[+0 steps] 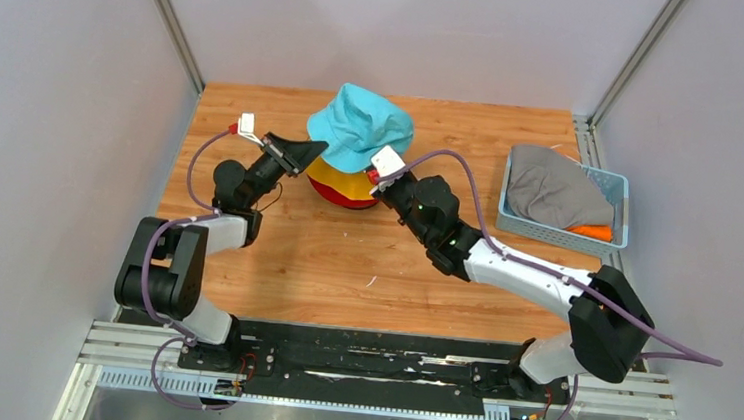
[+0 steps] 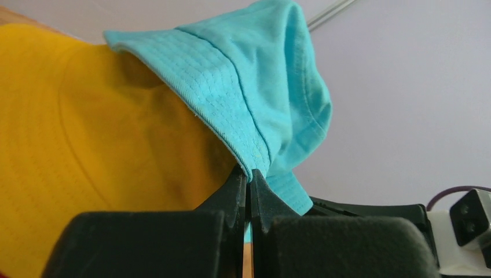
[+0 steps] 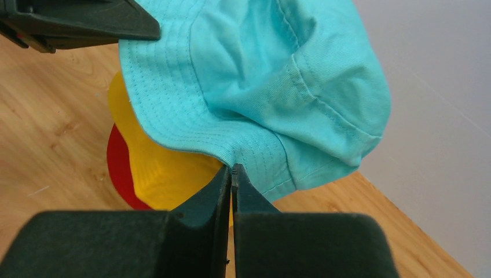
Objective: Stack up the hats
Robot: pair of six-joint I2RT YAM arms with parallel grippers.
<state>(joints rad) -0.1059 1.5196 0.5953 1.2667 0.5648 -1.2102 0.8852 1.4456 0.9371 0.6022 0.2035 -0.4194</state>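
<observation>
A teal hat [image 1: 359, 126] hangs over a yellow hat [image 1: 342, 181] that sits on a red hat [image 1: 334, 195] at the table's back middle. My left gripper [image 1: 321, 148] is shut on the teal hat's left brim [image 2: 249, 156], and my right gripper [image 1: 377, 173] is shut on its right brim [image 3: 243, 156]. Both pinch the brim edge between closed fingertips, left gripper [image 2: 249, 176] and right gripper [image 3: 231, 169]. The yellow hat [image 2: 87, 133] fills the left of the left wrist view. In the right wrist view the yellow hat [image 3: 162, 174] and red hat [image 3: 118, 168] lie below the teal one.
A light blue basket [image 1: 615, 184] stands at the right edge of the table, holding a grey hat [image 1: 550, 189] and an orange hat [image 1: 590, 230]. Grey walls and metal frame posts close in the back and sides.
</observation>
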